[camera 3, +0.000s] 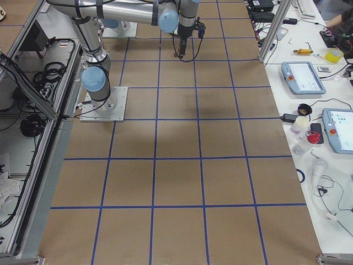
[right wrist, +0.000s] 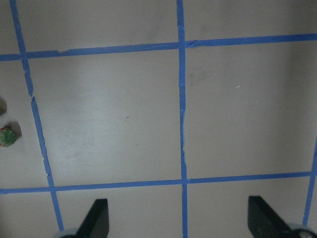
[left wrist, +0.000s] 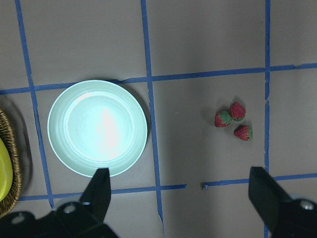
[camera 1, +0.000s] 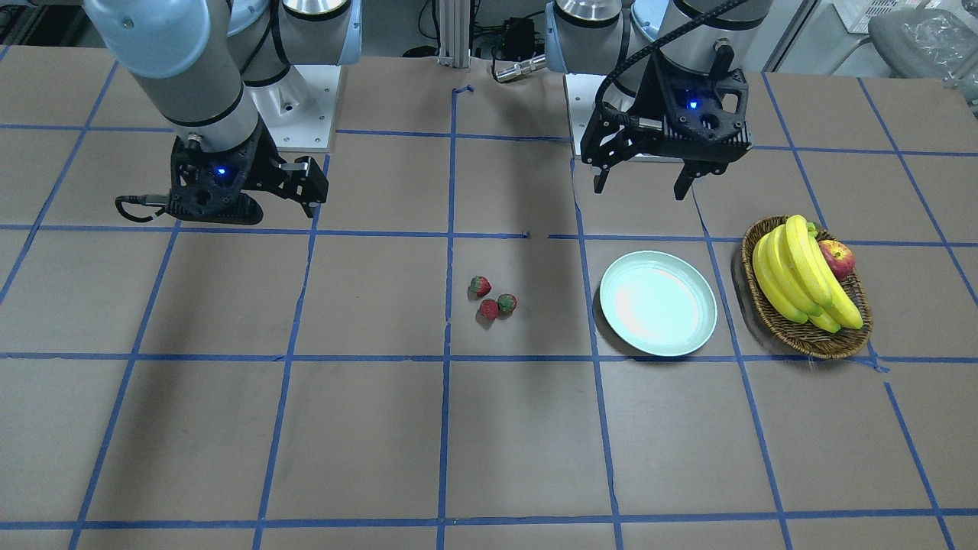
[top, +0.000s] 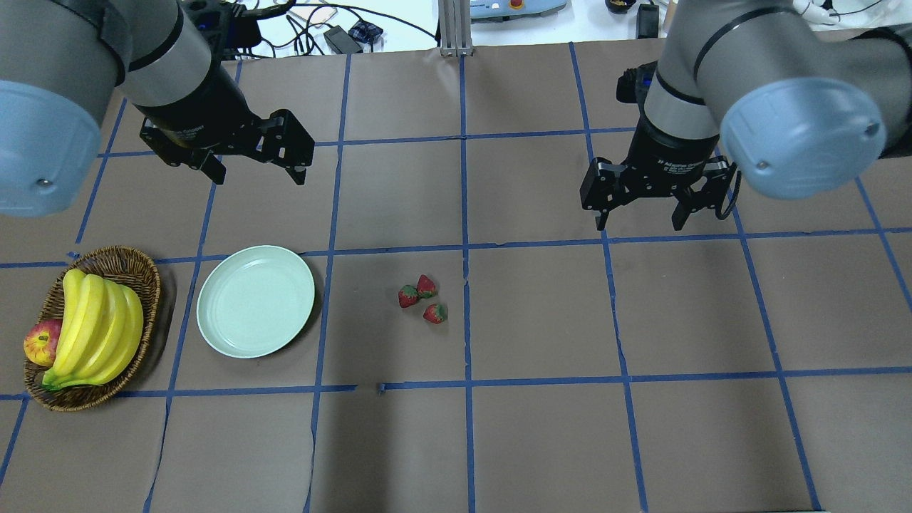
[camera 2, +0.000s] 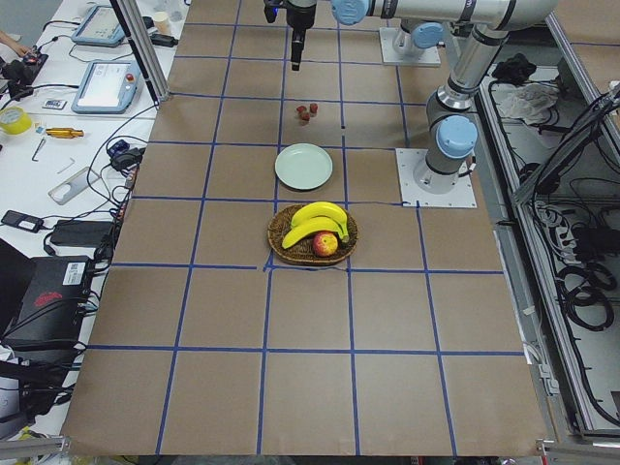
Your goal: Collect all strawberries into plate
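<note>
Strawberries [camera 1: 489,308], three of them, are lying bunched close together near the middle of the table [camera 1: 382,443], all three outside the plate [camera 1: 658,303]. The plate is sitting apart from them, toward the table's end on the robot's left. Just beyond the plate, closer to that end, a wicker basket [camera 1: 810,344] is holding bananas [camera 1: 795,271] and an apple [camera 1: 837,258]. Farther back, toward the robot's edge of the table, both arms are hovering above the surface. The left pincer [camera 1: 640,186] is hanging behind the plate, its jaws spread wide and gripping nothing. The right pincer [top: 640,219] is hanging toward the opposite end, likewise gaping wide and carrying nothing.
</note>
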`<action>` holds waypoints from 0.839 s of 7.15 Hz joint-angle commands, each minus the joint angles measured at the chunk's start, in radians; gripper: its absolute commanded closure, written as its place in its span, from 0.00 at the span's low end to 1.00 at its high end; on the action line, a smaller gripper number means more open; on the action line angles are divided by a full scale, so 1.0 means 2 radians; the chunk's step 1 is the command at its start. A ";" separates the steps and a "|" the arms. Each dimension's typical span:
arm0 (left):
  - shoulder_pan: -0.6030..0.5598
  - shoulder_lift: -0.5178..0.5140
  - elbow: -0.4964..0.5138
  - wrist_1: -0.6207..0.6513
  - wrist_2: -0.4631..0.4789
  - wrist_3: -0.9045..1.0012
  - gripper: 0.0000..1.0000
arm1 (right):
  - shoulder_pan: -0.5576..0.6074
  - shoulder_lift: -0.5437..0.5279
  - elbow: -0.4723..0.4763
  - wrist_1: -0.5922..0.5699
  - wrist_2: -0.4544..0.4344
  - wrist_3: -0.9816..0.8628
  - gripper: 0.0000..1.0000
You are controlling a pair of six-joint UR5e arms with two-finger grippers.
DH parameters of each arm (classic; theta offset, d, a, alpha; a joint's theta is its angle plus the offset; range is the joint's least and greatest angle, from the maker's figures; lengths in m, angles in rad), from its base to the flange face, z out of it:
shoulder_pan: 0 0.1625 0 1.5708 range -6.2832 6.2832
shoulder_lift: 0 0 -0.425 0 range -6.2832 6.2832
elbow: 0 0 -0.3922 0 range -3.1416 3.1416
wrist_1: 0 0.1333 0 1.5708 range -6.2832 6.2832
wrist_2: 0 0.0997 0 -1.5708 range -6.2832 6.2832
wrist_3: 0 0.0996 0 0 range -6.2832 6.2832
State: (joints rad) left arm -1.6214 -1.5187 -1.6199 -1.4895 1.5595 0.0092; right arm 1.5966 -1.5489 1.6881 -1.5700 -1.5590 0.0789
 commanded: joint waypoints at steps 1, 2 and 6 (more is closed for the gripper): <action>0.000 0.000 0.000 0.000 0.000 0.000 0.00 | -0.049 0.002 -0.030 0.017 0.000 -0.092 0.00; 0.000 0.000 0.000 0.000 0.000 0.000 0.00 | -0.060 0.002 -0.034 0.018 -0.003 -0.102 0.00; 0.000 0.000 0.000 0.000 0.000 0.000 0.00 | -0.054 -0.019 -0.036 0.016 -0.001 -0.061 0.00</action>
State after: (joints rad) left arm -1.6214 -1.5186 -1.6199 -1.4895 1.5600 0.0092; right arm 1.4861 -1.5695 1.6167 -1.5366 -1.5681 -0.0639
